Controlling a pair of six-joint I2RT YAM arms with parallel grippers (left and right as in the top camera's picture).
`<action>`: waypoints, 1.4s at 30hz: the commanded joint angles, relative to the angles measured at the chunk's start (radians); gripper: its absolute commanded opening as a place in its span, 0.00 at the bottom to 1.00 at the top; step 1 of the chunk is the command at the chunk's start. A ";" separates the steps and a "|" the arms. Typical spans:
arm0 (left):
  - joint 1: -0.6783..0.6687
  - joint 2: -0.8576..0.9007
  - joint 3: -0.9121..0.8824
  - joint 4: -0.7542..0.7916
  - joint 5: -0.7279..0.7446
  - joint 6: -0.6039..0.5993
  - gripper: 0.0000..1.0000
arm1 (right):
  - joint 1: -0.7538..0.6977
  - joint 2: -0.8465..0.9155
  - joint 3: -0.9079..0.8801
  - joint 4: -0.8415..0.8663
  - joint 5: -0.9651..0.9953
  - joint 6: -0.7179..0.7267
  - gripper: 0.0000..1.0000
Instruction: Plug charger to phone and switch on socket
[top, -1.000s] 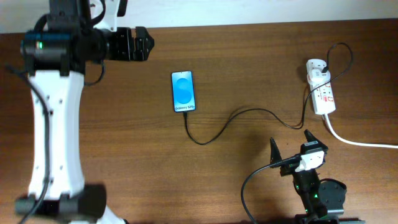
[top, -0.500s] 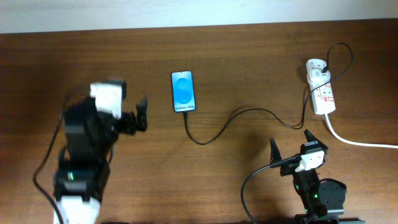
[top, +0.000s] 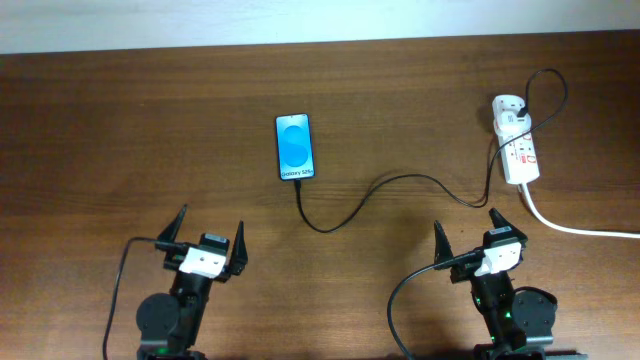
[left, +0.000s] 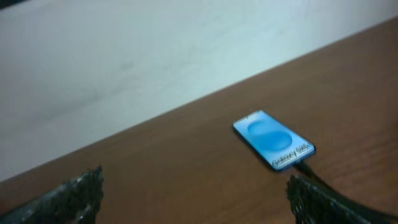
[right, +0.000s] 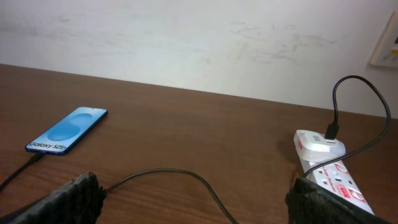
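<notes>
Black charger slack near the socket could snag the right gripper, wide-jawed and empty like the left gripper, pulling its tip from the phone.

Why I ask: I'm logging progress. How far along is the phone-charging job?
Looks done: the charger reaches the bottom edge of the phone, its plug end seated at the socket. In hand: nothing; the left gripper and right gripper sit open, clear of everything. Left: maybe the switch, too small to read.
</notes>
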 joint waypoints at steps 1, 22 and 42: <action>0.005 -0.087 -0.007 -0.073 -0.031 0.037 0.99 | 0.008 -0.010 -0.005 -0.006 0.002 -0.003 0.98; 0.006 -0.304 -0.007 -0.314 -0.037 0.036 0.99 | 0.008 -0.010 -0.005 -0.006 0.002 -0.003 0.99; 0.006 -0.304 -0.007 -0.314 -0.037 0.037 0.99 | 0.008 -0.010 -0.005 -0.007 0.002 -0.003 0.98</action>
